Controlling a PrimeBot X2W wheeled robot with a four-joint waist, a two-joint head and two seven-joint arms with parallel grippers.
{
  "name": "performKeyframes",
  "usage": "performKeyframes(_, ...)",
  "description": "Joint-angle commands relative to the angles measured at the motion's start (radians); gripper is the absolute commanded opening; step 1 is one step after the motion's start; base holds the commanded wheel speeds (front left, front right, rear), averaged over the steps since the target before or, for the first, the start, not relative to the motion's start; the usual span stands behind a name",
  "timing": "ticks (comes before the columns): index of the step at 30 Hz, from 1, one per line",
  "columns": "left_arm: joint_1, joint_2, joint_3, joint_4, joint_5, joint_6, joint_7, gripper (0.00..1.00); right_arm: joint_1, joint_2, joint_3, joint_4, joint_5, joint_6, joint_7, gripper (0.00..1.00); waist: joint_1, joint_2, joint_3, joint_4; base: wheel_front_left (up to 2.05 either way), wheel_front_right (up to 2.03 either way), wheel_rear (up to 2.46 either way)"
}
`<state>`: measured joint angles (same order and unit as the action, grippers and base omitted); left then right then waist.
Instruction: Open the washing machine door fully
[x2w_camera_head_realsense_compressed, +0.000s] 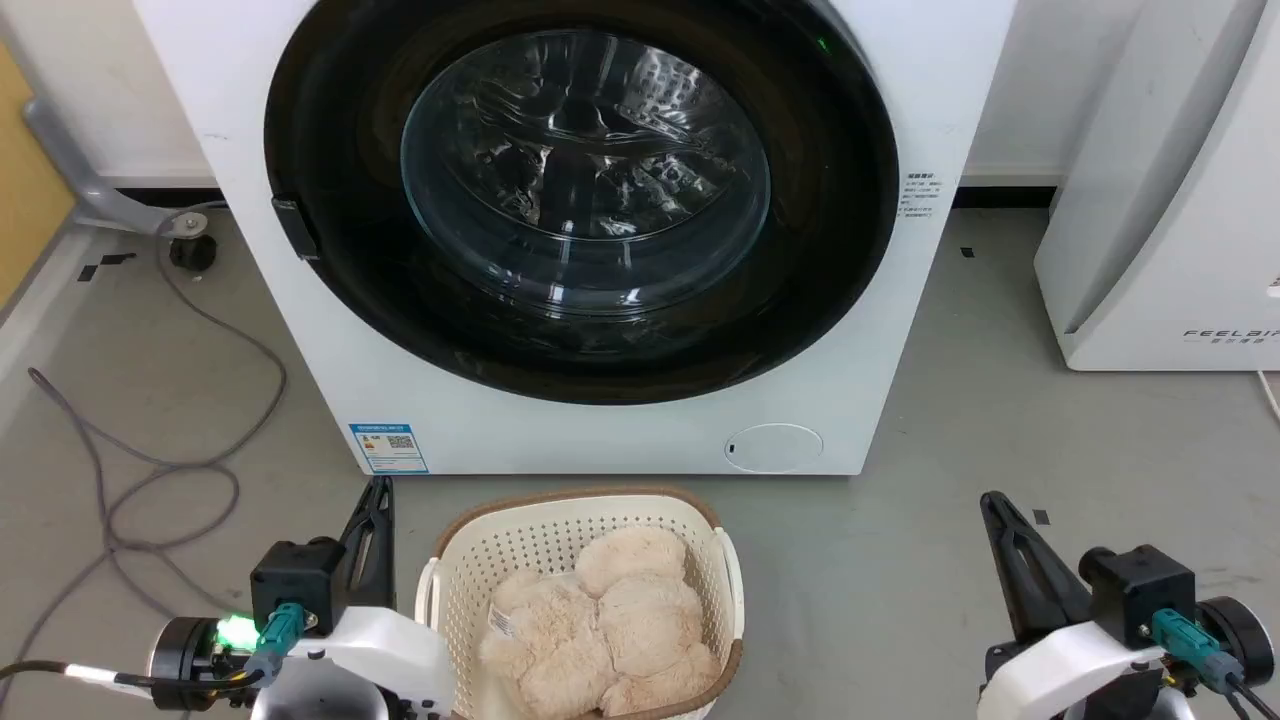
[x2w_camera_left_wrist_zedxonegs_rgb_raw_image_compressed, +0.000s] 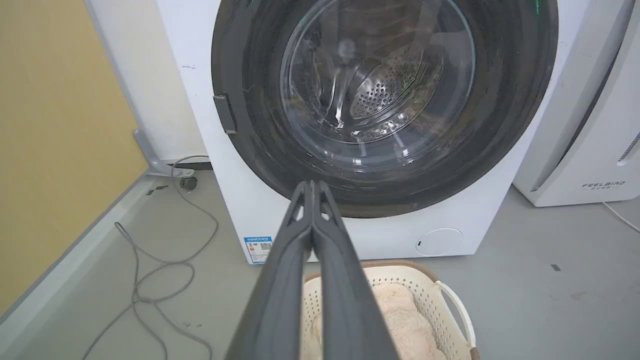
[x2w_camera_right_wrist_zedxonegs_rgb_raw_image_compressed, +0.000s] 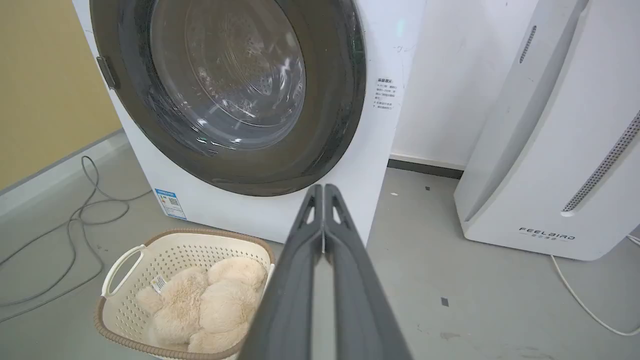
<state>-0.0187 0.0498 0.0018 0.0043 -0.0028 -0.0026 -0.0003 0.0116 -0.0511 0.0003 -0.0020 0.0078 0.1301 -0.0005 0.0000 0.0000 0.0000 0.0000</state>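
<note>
From the head, looking forward and down on the washing machine (x2w_camera_head_realsense_compressed: 600, 440). From each wrist, low, looking along the fingers (x2w_camera_left_wrist_zedxonegs_rgb_raw_image_compressed: 290, 280) at the washing machine door (x2w_camera_left_wrist_zedxonegs_rgb_raw_image_compressed: 385, 100) beyond their tips. Shared: door, basket (x2w_camera_head_realsense_compressed: 480, 550).

Grey floor (x2w_camera_head_realsense_compressed: 1000, 540): washing machine (x2w_camera_head_realsense_compressed: 600, 440), basket (x2w_camera_head_realsense_compressed: 470, 565) (cable (x2w_camera_head_realsense_compressed: 284, 375) too)

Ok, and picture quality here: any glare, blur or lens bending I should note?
Head view: sharp, evenly lit, white reflections streak the door glass. Left wrist view: wide-angle bending bows the washing machine, the drum shows through the glass, the shut left gripper looks soft close up. Right wrist view: similar bowing, hazier glare on the glass, shut right gripper soft too.
</note>
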Motion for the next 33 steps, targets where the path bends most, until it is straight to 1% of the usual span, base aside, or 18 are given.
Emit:
performKeyframes(1,0.019,0.0,-0.002,-0.004,0.003,0.003,0.0,0.0,-0.012,0.001,0.0,0.002,-0.008,0.001,0.0,0.0,0.0,0.0,0.0,0.0,0.0,0.0,0.0)
performKeyframes(33,0.019,0.0,-0.002,-0.004,0.003,0.003,0.0,0.0,-0.012,0.001,0.0,0.002,-0.008,0.001,0.0,0.0,0.0,0.0,0.0,0.0,0.0,0.0,0.0)
